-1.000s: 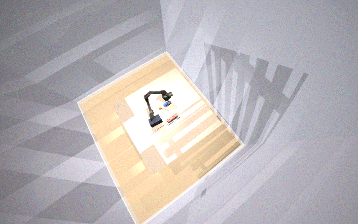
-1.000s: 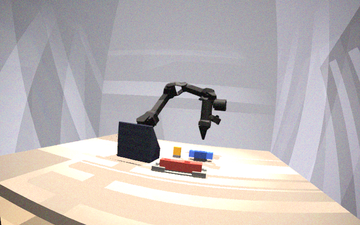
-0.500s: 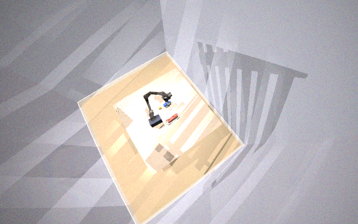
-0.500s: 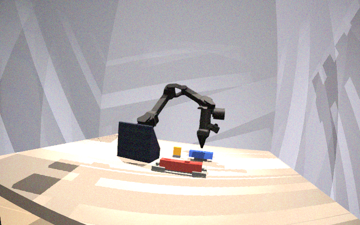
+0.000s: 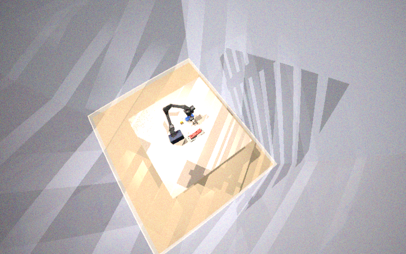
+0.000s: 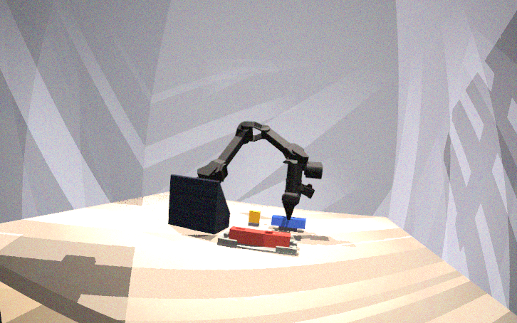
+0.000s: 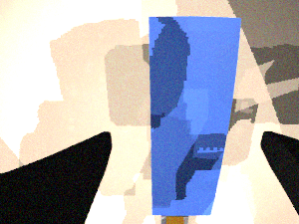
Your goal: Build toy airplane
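Observation:
The red fuselage lies in the pale cradle, with dark socket openings on its top. The blue wing is behind the fuselage in the exterior view, raised on a low grey support. The yellow tail fin stands apart on a small dark support, just off the wing's end. My gripper is open and empty, pointing down just over the wing. In the wrist view one finger is on each side of the wing, with gaps between. Its exact height is hard to tell.
The dark arm base stands left of the cradle. The wing's support is low beneath it. The wooden table carries everything, with bright patches and striped shadows across it.

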Motion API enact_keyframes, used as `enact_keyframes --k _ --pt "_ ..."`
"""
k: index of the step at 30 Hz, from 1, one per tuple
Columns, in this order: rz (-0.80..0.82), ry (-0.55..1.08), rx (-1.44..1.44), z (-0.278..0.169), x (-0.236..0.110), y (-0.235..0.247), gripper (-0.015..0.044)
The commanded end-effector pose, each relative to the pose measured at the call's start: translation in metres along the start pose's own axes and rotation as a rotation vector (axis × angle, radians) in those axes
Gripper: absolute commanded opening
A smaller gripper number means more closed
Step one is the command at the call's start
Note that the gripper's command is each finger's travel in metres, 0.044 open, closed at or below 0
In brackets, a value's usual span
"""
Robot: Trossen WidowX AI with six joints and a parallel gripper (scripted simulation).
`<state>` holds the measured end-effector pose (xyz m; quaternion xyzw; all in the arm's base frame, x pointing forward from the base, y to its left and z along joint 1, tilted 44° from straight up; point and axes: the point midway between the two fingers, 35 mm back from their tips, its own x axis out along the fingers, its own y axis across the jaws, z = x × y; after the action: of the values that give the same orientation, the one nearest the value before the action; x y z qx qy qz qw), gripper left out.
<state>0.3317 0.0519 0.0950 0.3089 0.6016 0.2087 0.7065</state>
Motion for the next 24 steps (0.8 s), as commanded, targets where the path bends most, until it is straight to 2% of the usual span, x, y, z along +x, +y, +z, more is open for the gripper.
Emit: enact_keyframes --k 1,16,24 --pt "-0.003 0.004 0.007 -0.001 0.007 -0.002 0.044" --pt "0.003 0.003 0.012 -0.001 0.028 -0.001 0.044" --pt "0.003 0.003 0.012 -0.001 0.028 -0.001 0.023"
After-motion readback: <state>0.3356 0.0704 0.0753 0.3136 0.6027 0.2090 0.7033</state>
